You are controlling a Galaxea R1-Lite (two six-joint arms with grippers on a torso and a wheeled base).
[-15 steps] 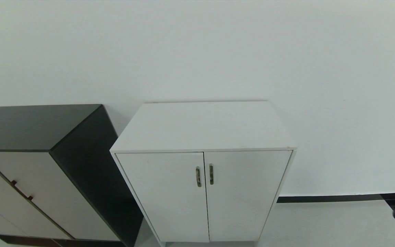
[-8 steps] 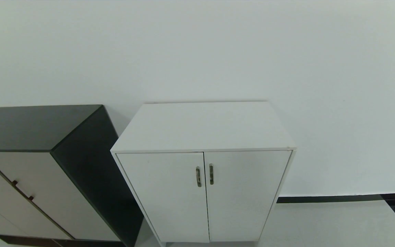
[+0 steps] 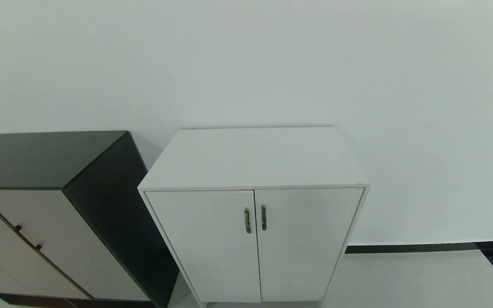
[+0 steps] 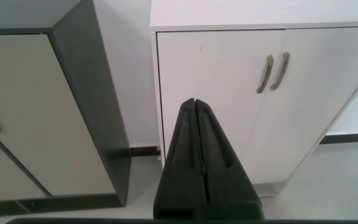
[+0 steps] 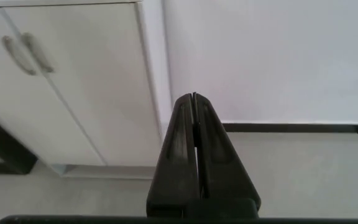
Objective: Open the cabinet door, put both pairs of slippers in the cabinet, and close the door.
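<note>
Our left gripper [image 4: 194, 102]: jaws pressed shut, nothing btwn them. Right gripper [image 5: 193, 97]: same, shut w/ nothing held. White cabinet [image 3: 253, 158] stands ahead of both sets of jaws, well apart from the tips. Its left door [image 3: 203, 244] and right door [image 3: 302, 239] are closed, handles [image 3: 247, 220] side by side at the seam. Dark cabinet [image 3: 49, 158] sits just beside it, ahead of our left jaws.
</note>
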